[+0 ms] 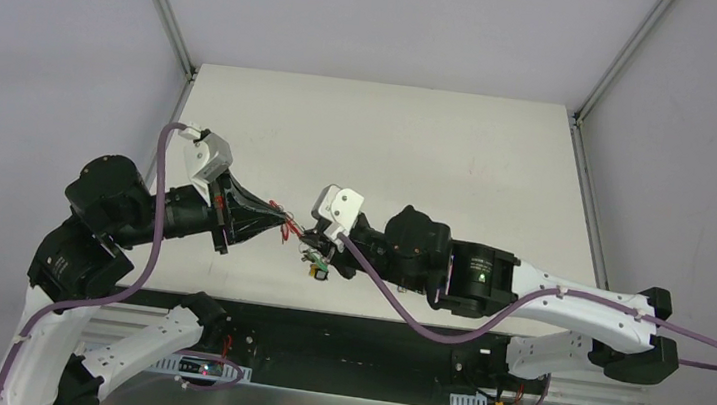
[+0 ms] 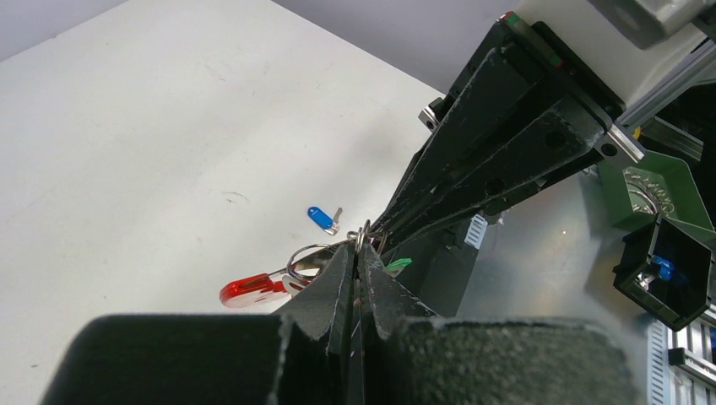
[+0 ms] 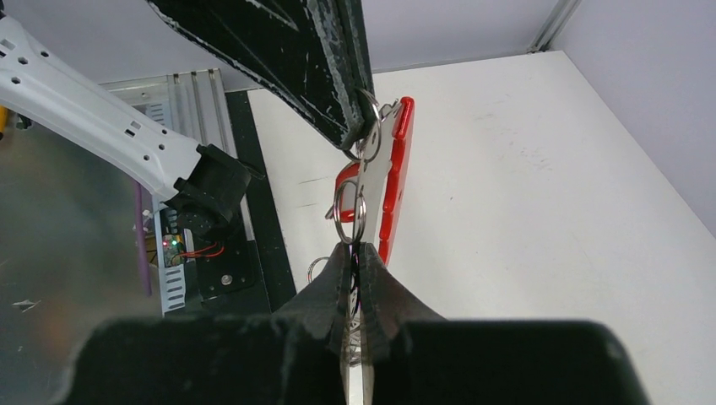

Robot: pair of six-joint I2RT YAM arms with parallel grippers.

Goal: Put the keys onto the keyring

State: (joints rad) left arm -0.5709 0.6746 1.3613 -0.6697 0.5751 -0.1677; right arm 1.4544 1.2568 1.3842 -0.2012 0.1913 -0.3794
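Where the work sits: over the near middle of the flat white table point(image 1: 460, 153), where both arms reach in and meet tip to tip.
Left gripper point(image 2: 356, 253): black tapered fingers pressed together, pinching a small silver ring point(image 2: 307, 258) at their very tips.
Right gripper point(image 3: 355, 250): black fingers likewise pressed together, nipping the lower end of the ring chain. It comes in from the opposite side to the left gripper.
Keyring point(image 3: 371, 173): bunch made of a red curved plastic clip, a grey flat metal piece, keys and a short chain of silver rings. It is strung between the two grippers and gripped at both ends.
Red clip point(image 3: 397, 181): lies right beside the grey flat piece point(image 3: 369, 179), touching it. It does not touch the table.
Blue-headed key point(image 2: 321, 217): tiny metal key with a bright blue plastic head. It lies loose and flat on the table, apart from both grippers and from the keyring.
Other keys: green- and yellow-headed ones hang on the bunch.
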